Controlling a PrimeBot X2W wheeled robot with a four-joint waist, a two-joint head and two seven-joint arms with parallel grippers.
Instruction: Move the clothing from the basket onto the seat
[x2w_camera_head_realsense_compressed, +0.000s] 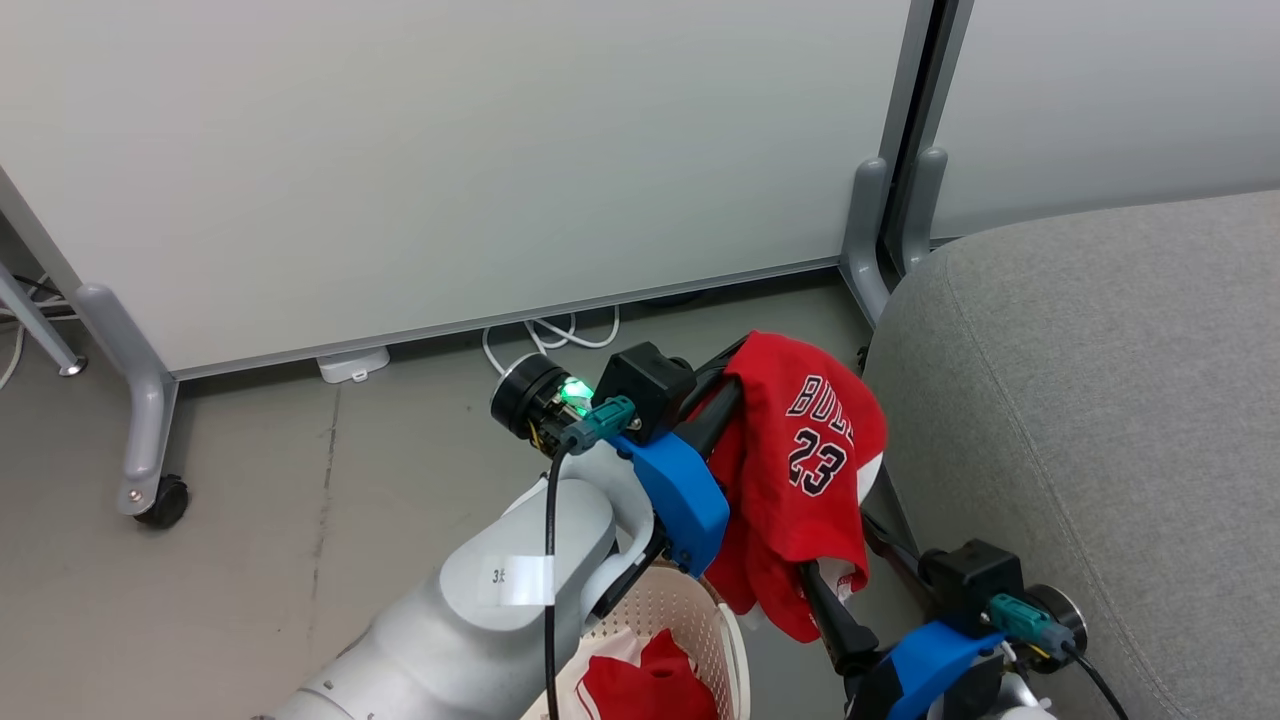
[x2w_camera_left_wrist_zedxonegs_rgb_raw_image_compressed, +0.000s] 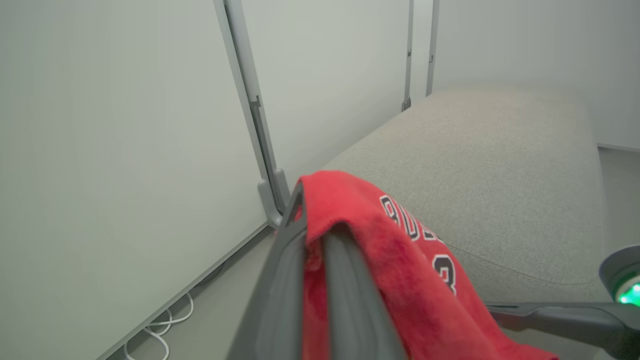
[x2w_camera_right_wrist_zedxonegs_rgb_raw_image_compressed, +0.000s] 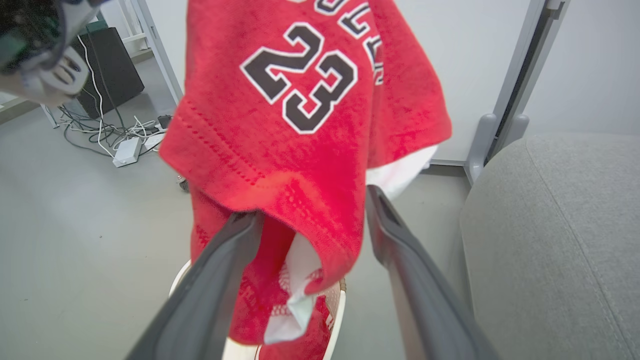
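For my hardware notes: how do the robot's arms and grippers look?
The left gripper and right gripper each have two long dark grey fingers on a blue bracket, beside a black box and a teal plug. The left forearm is pale grey, rounded, with a white label, a black cable and a green light.

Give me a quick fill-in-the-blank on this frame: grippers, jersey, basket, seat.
1. The left gripper, shut, holds up a red jersey numbered ____.
2. The jaws of the right gripper are ____.
3. The garment lying in the basket is coloured ____.
4. The grey seat is on the robot's ____ of the basket.
Missing words: 23; open; red; right.
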